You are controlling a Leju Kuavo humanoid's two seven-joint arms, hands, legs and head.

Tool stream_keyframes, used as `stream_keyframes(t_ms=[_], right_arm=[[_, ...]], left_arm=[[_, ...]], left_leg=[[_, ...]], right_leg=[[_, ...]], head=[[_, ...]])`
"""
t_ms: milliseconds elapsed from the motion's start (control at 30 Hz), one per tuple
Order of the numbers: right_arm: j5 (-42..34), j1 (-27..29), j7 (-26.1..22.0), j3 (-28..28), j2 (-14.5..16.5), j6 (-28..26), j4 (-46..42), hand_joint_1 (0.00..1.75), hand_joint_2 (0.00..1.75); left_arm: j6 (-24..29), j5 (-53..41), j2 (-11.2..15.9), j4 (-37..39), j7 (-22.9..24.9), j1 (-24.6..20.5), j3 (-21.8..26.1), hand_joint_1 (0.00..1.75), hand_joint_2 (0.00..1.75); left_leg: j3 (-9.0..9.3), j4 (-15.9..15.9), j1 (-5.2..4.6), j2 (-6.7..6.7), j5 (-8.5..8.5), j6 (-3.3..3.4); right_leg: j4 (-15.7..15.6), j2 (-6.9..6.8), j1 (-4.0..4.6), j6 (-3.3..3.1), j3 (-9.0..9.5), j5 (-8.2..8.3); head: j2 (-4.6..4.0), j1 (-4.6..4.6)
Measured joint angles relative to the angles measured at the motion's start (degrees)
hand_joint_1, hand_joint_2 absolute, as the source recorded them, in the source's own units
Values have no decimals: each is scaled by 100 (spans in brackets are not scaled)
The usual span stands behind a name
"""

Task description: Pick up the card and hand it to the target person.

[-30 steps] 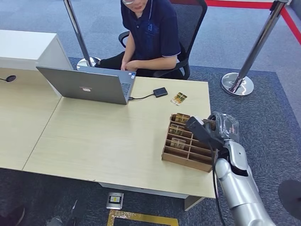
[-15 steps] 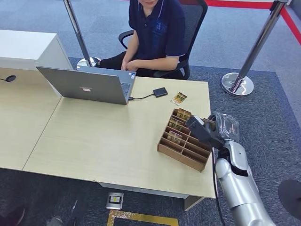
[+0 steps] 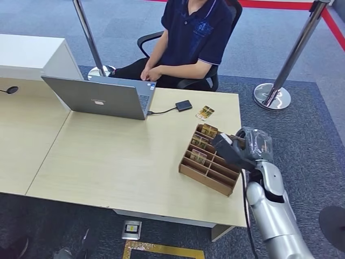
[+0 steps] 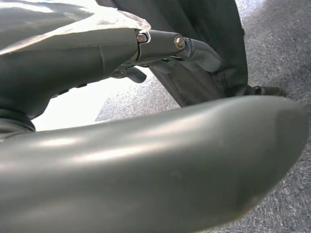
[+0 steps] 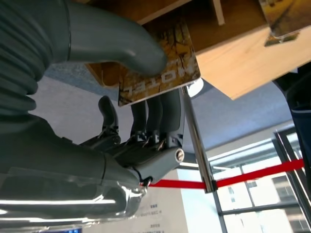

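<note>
Wooden tray [image 3: 205, 179]: three cards; right hand [image 5: 121, 77] pinches one card [image 5: 161, 65]; left hand state unclear

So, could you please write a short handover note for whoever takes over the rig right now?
Right hand: pinches a yellow-brown printed card between thumb and fingers, at the brown wooden divided tray on the light wooden table.
Left hand: hangs low over grey carpet; its state is unclear.
Done: card gripped.
Left: lift it clear and hand it to the seated person in the navy shirt.
</note>
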Motion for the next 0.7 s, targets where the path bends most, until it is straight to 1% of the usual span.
stream_keyframes(t_ms=[100, 267, 467, 600, 700], right_arm=[[0, 53, -8, 38, -3, 7, -137, 124, 175], [-4, 169, -3, 129, -12, 80, -406, 129, 175], [-6, 194, 50, 190, -8, 139, -531, 140, 175], [-26, 201, 52, 226, -8, 102, -631, 155, 175], [-51, 205, 45, 254, -8, 91, -794, 156, 175]], left_arm=[[0, -2, 0, 0, 0, 0, 0, 0, 0], [-1, 21, 0, 0, 5, 0, 0, 0, 0], [0, 37, -2, 0, 9, 0, 0, 0, 0], [0, 34, -2, 0, 9, 0, 0, 0, 0], [0, 33, -2, 0, 9, 0, 0, 0, 0]], left_leg=[[0, 0, 0, 0, 0, 0], [0, 0, 0, 0, 0, 0], [0, 0, 0, 0, 0, 0], [0, 0, 0, 0, 0, 0], [0, 0, 0, 0, 0, 0]], right_leg=[[0, 0, 0, 0, 0, 0], [0, 0, 0, 0, 0, 0], [0, 0, 0, 0, 1, 0], [0, 0, 0, 0, 1, 0], [0, 0, 0, 0, 1, 0]], head=[[0, 0], [0, 0], [0, 0], [0, -1], [0, -1]])
